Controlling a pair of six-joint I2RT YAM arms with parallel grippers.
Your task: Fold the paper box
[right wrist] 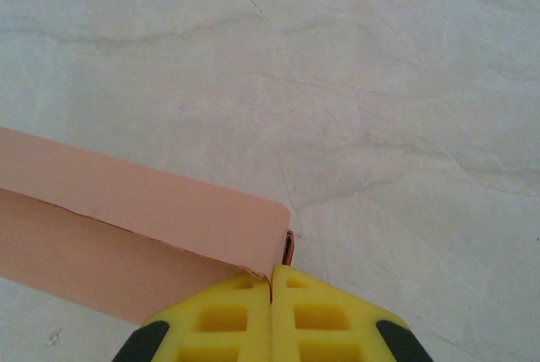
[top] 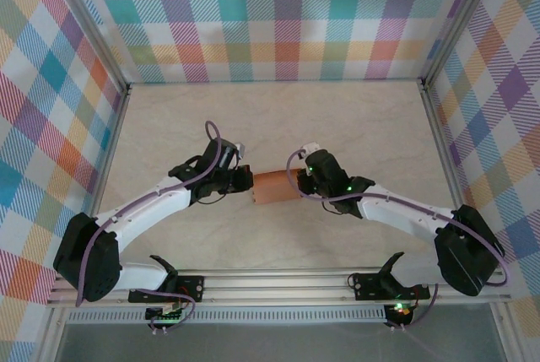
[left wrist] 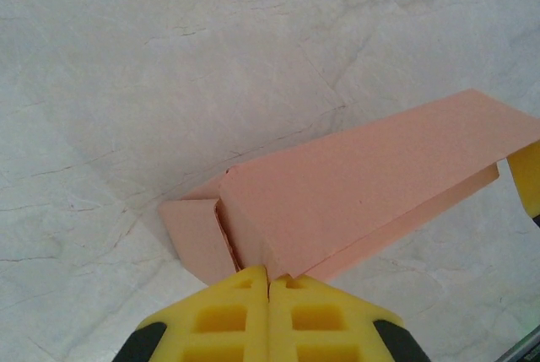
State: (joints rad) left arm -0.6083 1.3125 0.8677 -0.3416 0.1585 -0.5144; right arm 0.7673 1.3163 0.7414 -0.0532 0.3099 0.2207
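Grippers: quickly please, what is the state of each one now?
Left gripper: closed, pinching one end of the paper box.
Right gripper: closed, pinching the other end.

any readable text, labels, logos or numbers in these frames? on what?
None can be read.
paper box: plain salmon card, no print on the faces shown.
left gripper, right gripper: plain yellow, no marking.
table, plaid walls: pattern only, no lettering.
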